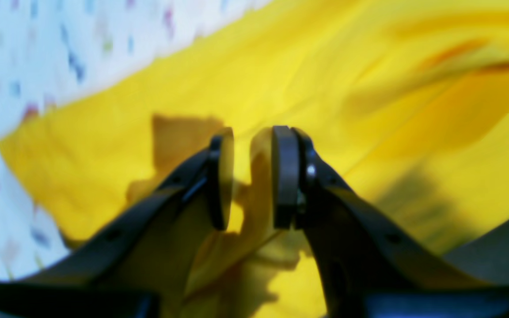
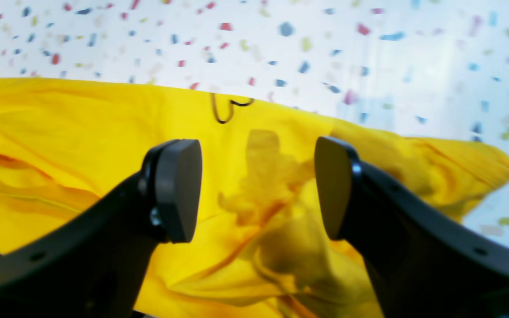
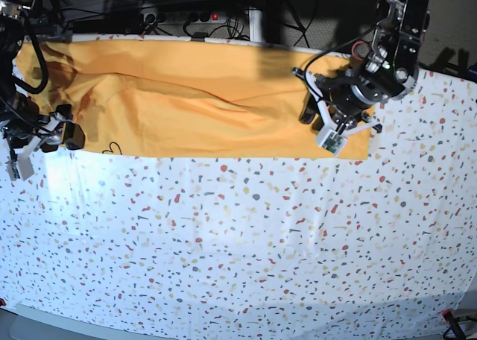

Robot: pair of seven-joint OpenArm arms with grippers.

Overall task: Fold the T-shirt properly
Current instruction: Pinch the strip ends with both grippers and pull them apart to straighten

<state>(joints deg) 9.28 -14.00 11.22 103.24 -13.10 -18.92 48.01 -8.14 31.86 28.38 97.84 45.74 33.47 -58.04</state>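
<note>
Two arms are working over your surface (image 3: 246, 235), which is wearing a white cloth speckled with small red, blue, yellow and grey flecks. That cloth is covering nearly the whole base view, and most of it is lying bare toward the near edge.

Along the far edge you are seeing the large orange-yellow cotton T-shirt (image 3: 186, 101) stretched out as a long band, wrinkled, with a diagonal crease running through its middle. Thin black script-like marks (image 3: 112, 148) are showing near its lower border, close to the right arm.

Your left tool (image 1: 252, 176) is moving well above the shirt's end on the base view's right. Its pads (image 1: 285, 176) are standing narrow, with a slim gap between them; yellow cloth is showing in that gap, but you cannot tell from the blurred wrist view whether any fabric is being pinched.

Your right tool (image 2: 259, 190) is hovering at the shirt's opposite end with its pads (image 2: 179, 190) spread wide, a bunched fold of yellow fabric lying below the gap and nothing gripped.

Behind the surface the room is looking dark, with black cables (image 3: 246, 4) and a power strip (image 3: 186, 18) carrying a red switch.
</note>
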